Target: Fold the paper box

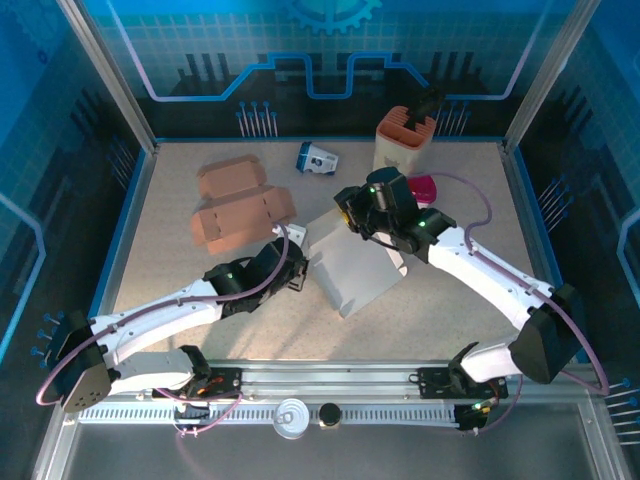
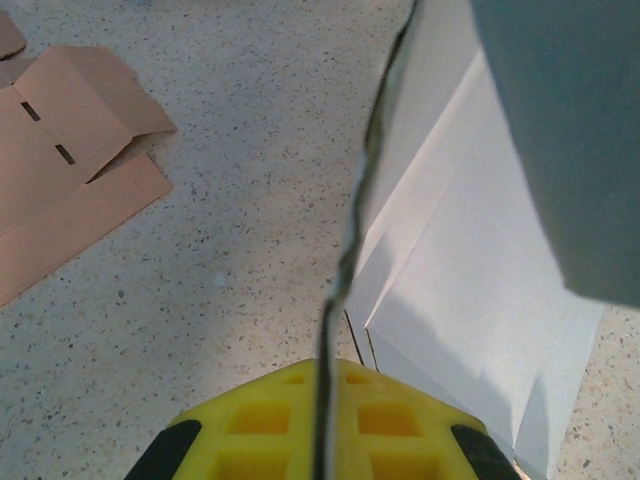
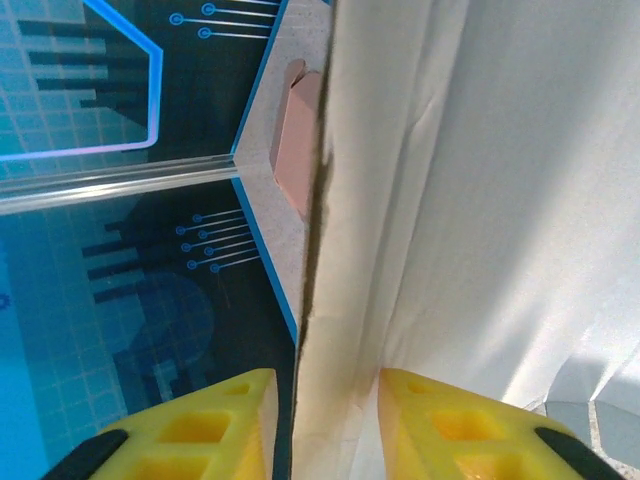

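Observation:
The paper box is a white, partly folded blank in the middle of the table. My left gripper is at its left edge. In the left wrist view the yellow fingers are shut on a thin panel seen edge-on, and the rest of the white sheet lies to the right. My right gripper is closing on the raised far corner. In the right wrist view a folded white flap runs up between the yellow fingers, which are still closing on it.
Brown cardboard blanks lie at the back left, also seen in the left wrist view. At the back stand a small blue-and-white box, a tan holder and a pink object. Blue enclosure walls surround the table.

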